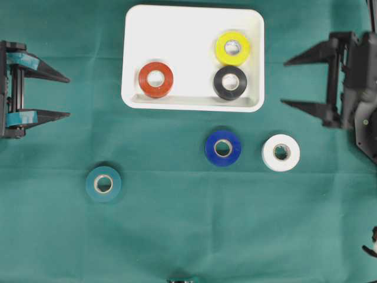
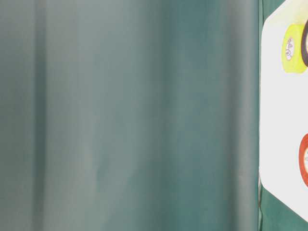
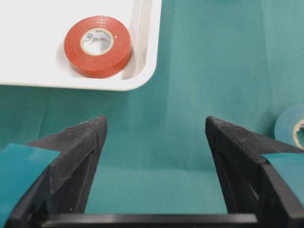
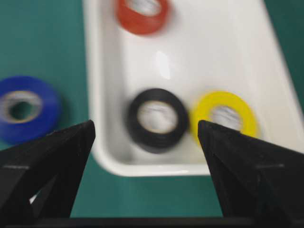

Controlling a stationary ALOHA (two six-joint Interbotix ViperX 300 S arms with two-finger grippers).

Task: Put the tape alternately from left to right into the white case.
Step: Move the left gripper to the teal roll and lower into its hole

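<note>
The white case [image 1: 191, 20] lies at the top middle and holds the red tape [image 1: 156, 79], the yellow tape [image 1: 232, 48] and the black tape [image 1: 230, 82]. On the cloth below it lie the blue tape [image 1: 223, 147], the white tape [image 1: 281, 152] and the teal tape [image 1: 103, 184]. My left gripper [image 1: 68, 96] hangs open at the far left, empty. At the far right my right gripper [image 1: 285, 82] is open and empty too, just right of the case. In the left wrist view the red tape [image 3: 98, 46] sits in the case corner [image 3: 142, 71], ahead of the left gripper [image 3: 156, 127].
A green cloth [image 1: 188, 236] covers the whole table. The table-level view shows mostly blurred cloth [image 2: 130, 115], with the case [image 2: 279, 120] at its right edge. The right wrist view, blurred, shows the black tape [image 4: 156, 118], yellow tape [image 4: 224, 116] and blue tape [image 4: 26, 108] beyond the right gripper [image 4: 146, 128].
</note>
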